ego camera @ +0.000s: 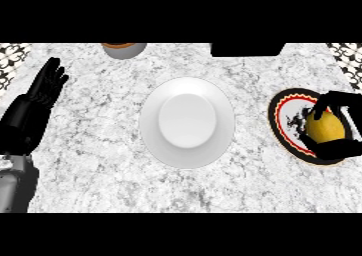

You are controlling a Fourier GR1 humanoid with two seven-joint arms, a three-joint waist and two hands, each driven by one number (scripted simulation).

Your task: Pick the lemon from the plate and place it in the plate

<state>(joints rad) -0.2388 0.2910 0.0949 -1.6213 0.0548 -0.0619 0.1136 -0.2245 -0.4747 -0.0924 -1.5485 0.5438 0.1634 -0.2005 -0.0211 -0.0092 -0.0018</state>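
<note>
Right hand (337, 127) curled round lemon (326, 126), over patterned plate (284, 116) at counter's right. Lemon's long axis runs near-to-far. White plate (186, 121) lies to hand's left, mid-counter: carry goes leftward. Left hand (44, 85) spread, resting far left.

- Light was bright and even across the marble counter (103, 165).
- Shadows were almost unseen.
- The white plate (187, 122) looked nearly washed out.
</note>
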